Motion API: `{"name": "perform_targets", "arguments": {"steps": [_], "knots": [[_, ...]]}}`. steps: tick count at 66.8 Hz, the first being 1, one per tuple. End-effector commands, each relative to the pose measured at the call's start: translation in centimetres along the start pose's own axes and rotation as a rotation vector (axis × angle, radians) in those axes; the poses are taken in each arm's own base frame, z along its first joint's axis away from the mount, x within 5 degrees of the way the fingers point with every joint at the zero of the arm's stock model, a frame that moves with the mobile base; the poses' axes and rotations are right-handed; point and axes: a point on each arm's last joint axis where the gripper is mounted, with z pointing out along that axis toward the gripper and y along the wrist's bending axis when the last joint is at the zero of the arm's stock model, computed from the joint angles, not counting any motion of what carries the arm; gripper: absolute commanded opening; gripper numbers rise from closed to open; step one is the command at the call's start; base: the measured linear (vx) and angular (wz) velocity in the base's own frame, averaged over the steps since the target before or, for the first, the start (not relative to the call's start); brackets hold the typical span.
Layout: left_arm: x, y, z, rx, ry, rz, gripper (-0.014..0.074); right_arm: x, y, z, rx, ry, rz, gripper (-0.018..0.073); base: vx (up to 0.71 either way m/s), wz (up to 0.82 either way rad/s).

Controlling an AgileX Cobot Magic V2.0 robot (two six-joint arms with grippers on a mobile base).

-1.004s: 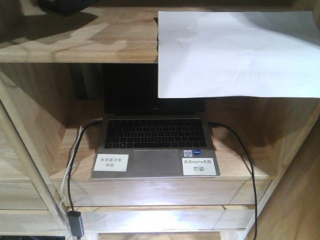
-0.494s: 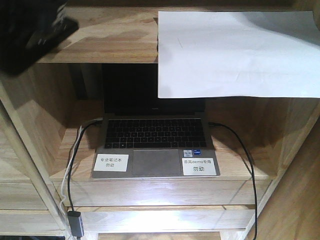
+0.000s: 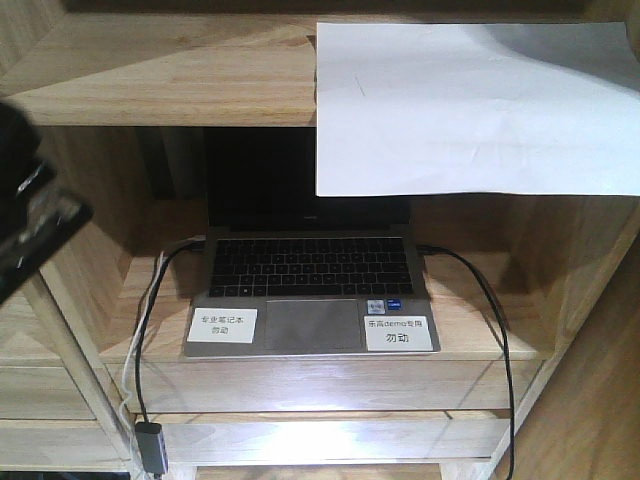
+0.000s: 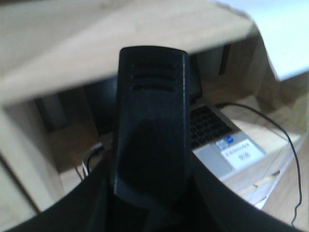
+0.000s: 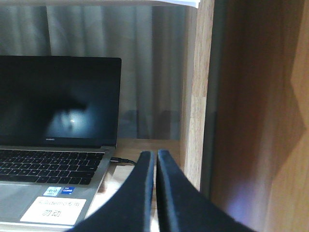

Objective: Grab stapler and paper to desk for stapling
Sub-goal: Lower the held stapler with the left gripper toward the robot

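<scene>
- Left gripper [image 4: 150,205]: on my left wrist feed the jaws are clamped on the stapler [image 4: 152,121]. Its black body stands up between the dark fingers and fills the middle of the view. There are three short grooves near its far end.
- On the front camera the same arm shows as a dark blurred mass at the left edge, in front of the left upright of the shelving unit [image 3: 60,350] and below the level of the upper shelf board [image 3: 170,75]. I cannot separate stapler from gripper there.
- The stapler is in the air, touching no shelf.
- Right gripper [image 5: 155,157]: the jaws are pressed together with only a hairline between them and nothing in them. It sits out in front of the shelf, outside the laptop compartment and out of the front camera's view.
- The paper [image 3: 470,110] lies on the right part of the upper shelf board. Its front portion hangs down over the board's edge and covers the upper right of the compartment opening. A faint crease runs across it. No gripper touches it.
- A laptop [image 3: 310,270] sits open in the compartment below, screen dark, with a white label [image 3: 223,325] on the left of the palm rest and another label [image 3: 398,332] on the right.
- A black cable [image 3: 490,320] leaves the laptop's right side and drops over the shelf front.
</scene>
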Motion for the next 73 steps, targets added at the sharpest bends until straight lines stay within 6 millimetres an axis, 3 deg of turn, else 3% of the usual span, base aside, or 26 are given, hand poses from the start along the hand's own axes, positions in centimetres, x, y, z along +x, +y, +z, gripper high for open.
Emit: {"name": "perform_targets", "arguments": {"steps": [1, 18, 31, 73], "knots": [[0.3, -0.1, -1.5, 0.0, -0.17, -0.006, -0.0007, -0.6, 0.0, -0.1, 0.001, -0.081, -0.007, -0.0009, 0.0, 0.0], [7.3, -0.1, -2.0, -0.005, -0.169, -0.009, -0.0007, -0.6, 0.0, -0.1, 0.001, -0.081, -0.007, -0.0009, 0.0, 0.0], [11.0, -0.1, -1.7, -0.008, -0.167, -0.01, -0.0007, -0.6, 0.0, -0.1, 0.001, -0.081, -0.007, -0.0009, 0.0, 0.0], [11.3, -0.1, -1.8, -0.01, -0.2, -0.013, -0.0007, -0.6, 0.0, -0.1, 0.001, -0.081, -0.007, -0.0009, 0.0, 0.0]]}}
